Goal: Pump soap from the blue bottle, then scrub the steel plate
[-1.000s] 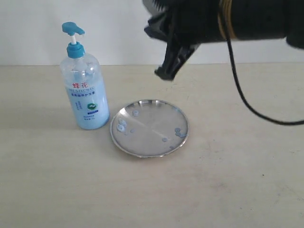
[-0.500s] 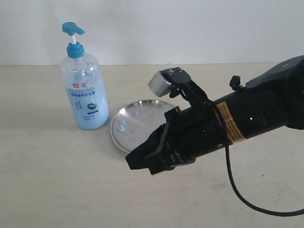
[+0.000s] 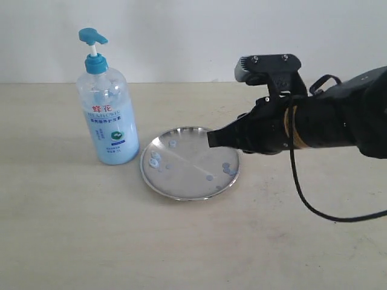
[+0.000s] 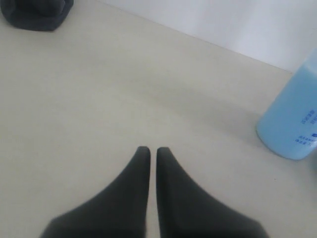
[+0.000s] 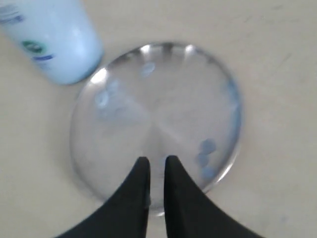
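We see our right pincer (image 3: 213,138), almost shut and holding nothing, over the plate's (image 3: 181,175) right side, with the bottle (image 3: 109,121) farther left in the frame.

You have the blue bottle (image 3: 107,118) upright at ten o'clock of the steel plate (image 3: 187,178), just beside its rim; the plate lies flat, soap (image 3: 155,161) drops at its nine and four o'clock
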{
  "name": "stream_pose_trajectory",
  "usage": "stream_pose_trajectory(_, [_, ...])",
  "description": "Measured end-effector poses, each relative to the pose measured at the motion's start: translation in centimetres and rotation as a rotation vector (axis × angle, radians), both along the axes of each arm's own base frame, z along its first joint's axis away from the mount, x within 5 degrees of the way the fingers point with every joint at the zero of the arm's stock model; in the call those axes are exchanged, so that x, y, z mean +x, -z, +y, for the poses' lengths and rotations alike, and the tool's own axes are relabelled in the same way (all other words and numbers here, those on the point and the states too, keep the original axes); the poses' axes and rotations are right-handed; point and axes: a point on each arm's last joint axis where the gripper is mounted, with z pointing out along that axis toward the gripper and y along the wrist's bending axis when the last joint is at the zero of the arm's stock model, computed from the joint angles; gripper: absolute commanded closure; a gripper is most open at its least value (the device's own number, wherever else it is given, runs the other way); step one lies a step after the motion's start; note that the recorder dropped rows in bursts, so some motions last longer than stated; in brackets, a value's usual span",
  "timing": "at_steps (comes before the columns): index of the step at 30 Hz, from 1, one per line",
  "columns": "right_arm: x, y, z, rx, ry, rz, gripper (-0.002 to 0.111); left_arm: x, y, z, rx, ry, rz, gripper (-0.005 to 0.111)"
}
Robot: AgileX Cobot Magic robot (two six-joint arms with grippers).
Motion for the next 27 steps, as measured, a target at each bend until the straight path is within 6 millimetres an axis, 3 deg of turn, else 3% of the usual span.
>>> stream_pose_trajectory(5, [3.4,0.1,1.5,-0.093,-0.1,-0.072,0.108,0.0,0.0,0.0,0.0,0.001,-0.002,0.102])
stream_pose_trajectory(11, [8.0,3.5,4.0,-0.079,-0.158,-0.022,0.108,0.0,0.0,0.0,0.0,0.001,-0.002,0.102])
stream_pose_trajectory(15, [7.6,6.3,6.3,0.09,-0.308,0.154,0.108,0.0,0.0,0.0,0.0,0.001,-0.002,0.102])
stream_pose_trajectory(18, [6.7,6.1,7.0,0.186,-0.369,0.229,0.108,0.0,0.0,0.0,0.0,0.001,-0.002,0.102])
stream_pose_trajectory(20, [7.1,5.3,6.7,0.17,-0.32,0.194,0.108,0.0,0.0,0.0,0.0,0.001,-0.002,0.102])
stream_pose_trajectory(24, [9.7,4.9,5.0,0.02,-0.083,0.048,0.108,0.0,0.0,0.0,0.0,0.001,-0.002,0.102])
stream_pose_trajectory(27, [9.9,5.3,5.1,0.03,-0.114,0.061,0.108,0.0,0.0,0.0,0.0,0.001,-0.002,0.102])
